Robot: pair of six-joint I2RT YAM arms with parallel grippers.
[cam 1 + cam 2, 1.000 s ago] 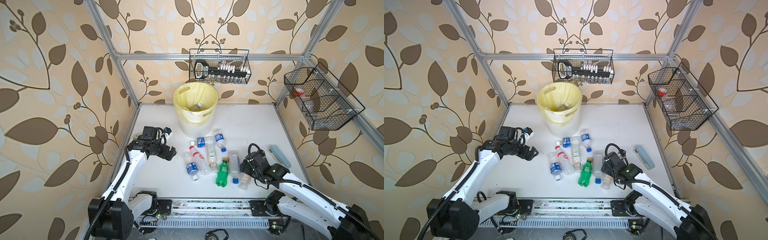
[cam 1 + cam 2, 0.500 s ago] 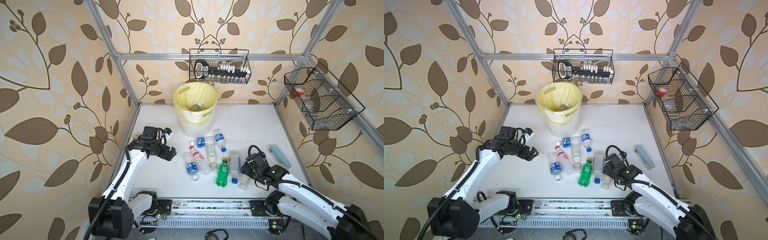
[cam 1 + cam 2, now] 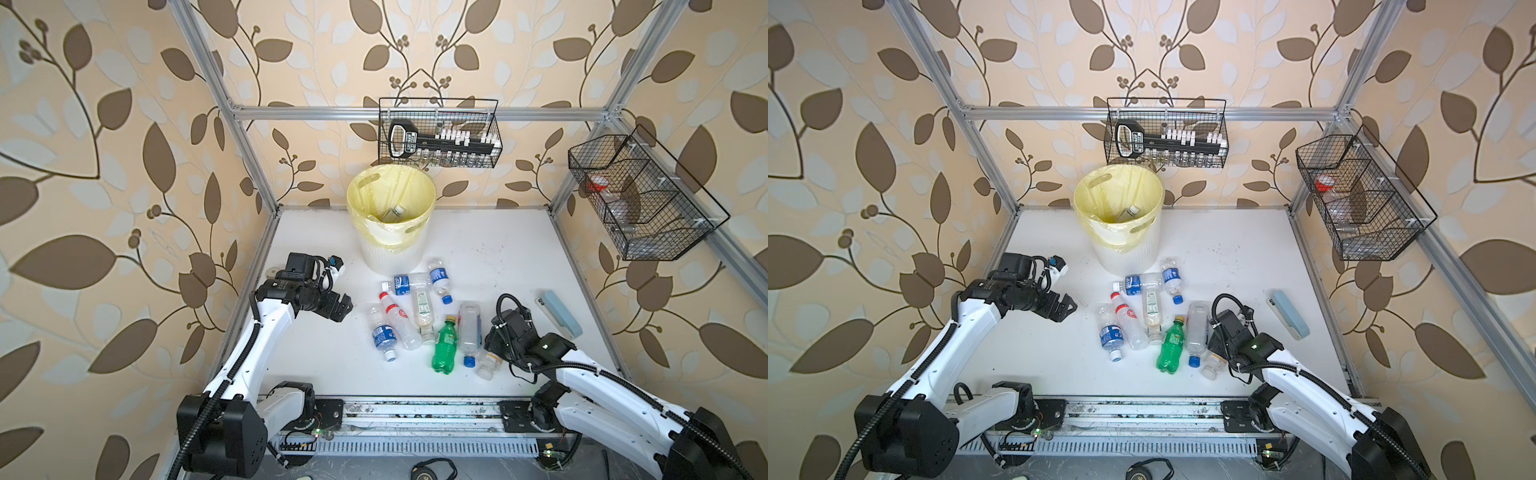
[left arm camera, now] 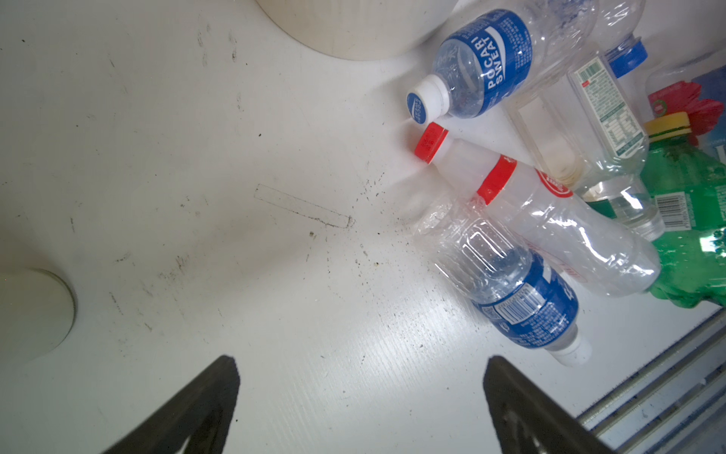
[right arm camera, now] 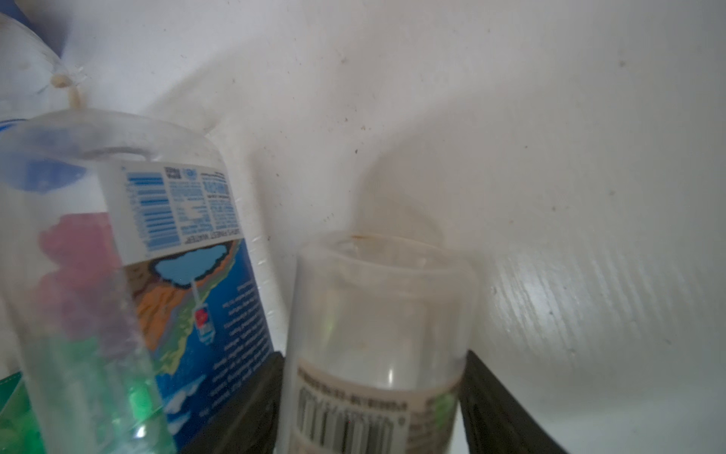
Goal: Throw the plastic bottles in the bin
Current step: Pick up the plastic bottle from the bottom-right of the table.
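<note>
Clamps right end effector (image 5: 372, 353) onto small bottle (image 5: 377, 306) near counter's (image 3: 498, 257) front edge, tighter than a second ago. Keeps left end effector (image 4: 361, 359) spread, empty. Probably means lifting to bin (image 3: 390, 249) next.

The left arm (image 3: 268, 330) and right arm (image 3: 590, 374) wore white shells with black joints and boxy black bases. Black cables (image 3: 499, 306) looped behind each pair of jaws. The fingers (image 4: 204, 405) were matte black wedges, narrowing toward the tips.
</note>
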